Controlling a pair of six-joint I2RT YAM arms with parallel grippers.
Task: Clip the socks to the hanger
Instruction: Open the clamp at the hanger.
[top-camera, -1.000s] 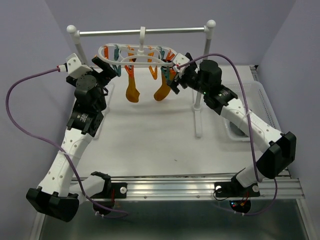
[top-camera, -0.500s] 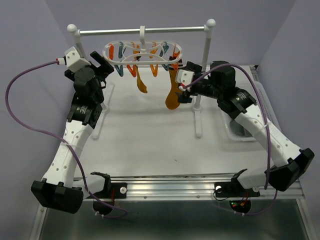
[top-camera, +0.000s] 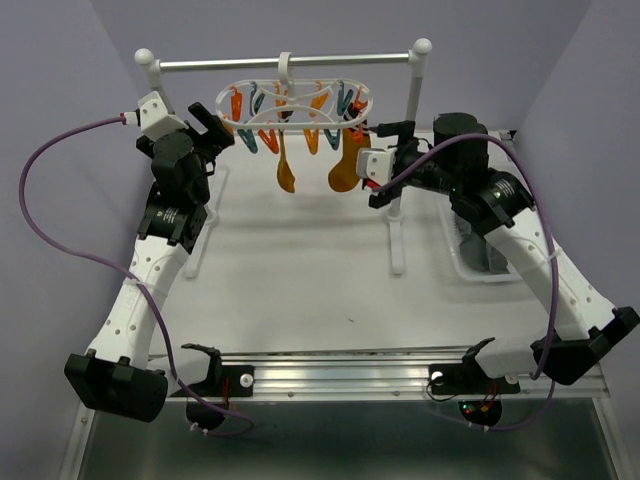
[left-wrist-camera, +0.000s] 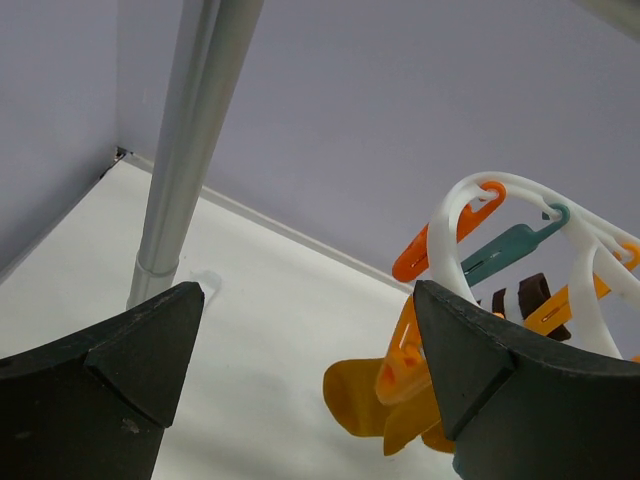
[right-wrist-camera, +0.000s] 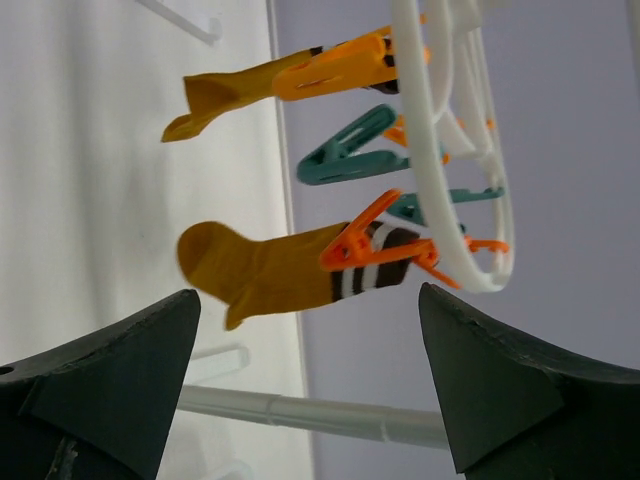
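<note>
The white hanger hangs by its hook from the rail, with orange and teal clips under it. Two mustard socks are clipped to it: both with dark cuff stripes. My left gripper is open and empty just left of the hanger; its view shows the socks and the frame. My right gripper is open and empty just right of one striped sock; the other hangs beyond. Dark fabric lies in the basket, partly hidden by my right arm.
The metal rail stands on white posts, with feet reaching onto the table. A clear plastic basket sits at the right edge under my right arm. Purple walls close in the back and sides.
My right gripper has let go at a striped sock's clip and drawn back to the right. The hanger has swung right with both socks. My left gripper has barely moved.
</note>
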